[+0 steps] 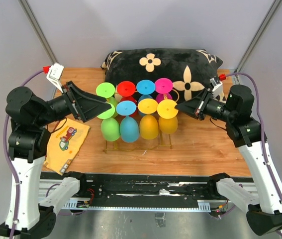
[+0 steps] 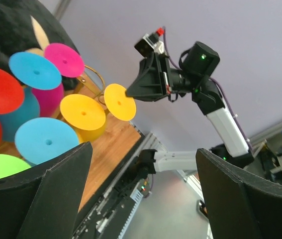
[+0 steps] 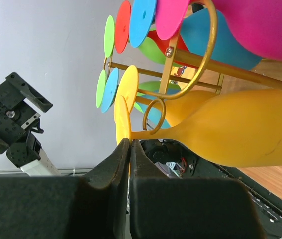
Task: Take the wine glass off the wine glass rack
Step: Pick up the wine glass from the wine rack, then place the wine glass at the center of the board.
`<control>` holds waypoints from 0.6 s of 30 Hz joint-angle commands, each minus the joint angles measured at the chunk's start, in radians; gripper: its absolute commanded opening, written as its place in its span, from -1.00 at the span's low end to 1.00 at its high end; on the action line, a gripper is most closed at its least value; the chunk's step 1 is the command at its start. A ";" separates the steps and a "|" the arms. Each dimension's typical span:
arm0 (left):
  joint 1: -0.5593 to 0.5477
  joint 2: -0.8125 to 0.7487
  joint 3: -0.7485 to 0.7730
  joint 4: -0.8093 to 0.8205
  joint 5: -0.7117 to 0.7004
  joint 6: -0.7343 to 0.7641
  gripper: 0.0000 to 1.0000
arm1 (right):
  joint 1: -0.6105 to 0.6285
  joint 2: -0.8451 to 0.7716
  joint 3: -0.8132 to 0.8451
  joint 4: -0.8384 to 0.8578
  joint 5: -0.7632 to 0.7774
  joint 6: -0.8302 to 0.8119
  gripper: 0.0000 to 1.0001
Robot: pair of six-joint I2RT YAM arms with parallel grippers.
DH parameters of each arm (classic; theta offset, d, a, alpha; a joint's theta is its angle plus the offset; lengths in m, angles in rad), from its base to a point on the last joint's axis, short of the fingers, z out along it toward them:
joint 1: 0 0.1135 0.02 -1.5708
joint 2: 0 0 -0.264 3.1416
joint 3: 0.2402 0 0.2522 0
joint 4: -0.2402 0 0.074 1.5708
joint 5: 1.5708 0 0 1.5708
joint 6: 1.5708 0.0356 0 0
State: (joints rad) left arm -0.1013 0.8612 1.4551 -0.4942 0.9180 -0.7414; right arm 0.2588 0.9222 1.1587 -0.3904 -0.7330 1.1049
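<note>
Right claw (image 3: 129, 144): fingers pressed together, tips at the foot rim of the yellow wine glass (image 3: 230, 134), at the rack's right front corner. Whether the thin rim is nipped between them cannot be told.

Yellow glass: hangs foot-up, bowl-down in the wine glass rack (image 3: 240, 73), front place of the rightmost slot. Its stem sits between two gold rails, with a scroll curling just beside it. Long axis roughly upright. The foot meets the claw edge-on, directly ahead of the tips.

Rack: gold wire, two rows of four. The other glasses (image 1: 129, 128) all hang in it: green, red, blue and magenta at the back, green, blue and yellow at the front.

Left claw (image 1: 107, 108): fingers wide apart, empty, at the rack's left front corner beside the front green glass (image 1: 110, 128).

Judgement: the right arm is nearer the yellow glass. The way out looks to run along the rails toward the rack's front, so the foot should slide level.

Desk (image 1: 205, 149): wood, carries the rack.

Black flowered pillow (image 1: 131, 62): behind the rack.

Yellow printed cloth (image 1: 66, 142): left of the rack.
</note>
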 commanded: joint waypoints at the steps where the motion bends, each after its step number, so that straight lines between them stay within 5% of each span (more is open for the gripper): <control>1: -0.126 0.042 0.020 0.026 -0.046 0.022 0.81 | 0.008 -0.032 0.066 -0.039 -0.035 -0.094 -0.99; 8: -0.738 0.152 0.061 -0.003 -0.611 0.092 0.82 | 0.009 -0.135 0.064 -0.136 -0.026 -0.231 -0.99; 13: -0.955 0.220 0.042 0.030 -0.794 0.087 0.81 | 0.009 -0.273 -0.020 -0.106 0.008 -0.261 -0.99; 18: -1.046 0.146 -0.174 0.267 -0.845 0.009 0.85 | 0.009 -0.416 -0.135 -0.104 0.067 -0.296 -0.99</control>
State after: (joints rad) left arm -1.0958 1.0718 1.3994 -0.4232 0.1978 -0.6865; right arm 0.2592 0.5945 1.1007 -0.5053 -0.7143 0.8700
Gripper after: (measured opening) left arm 0.910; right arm 0.015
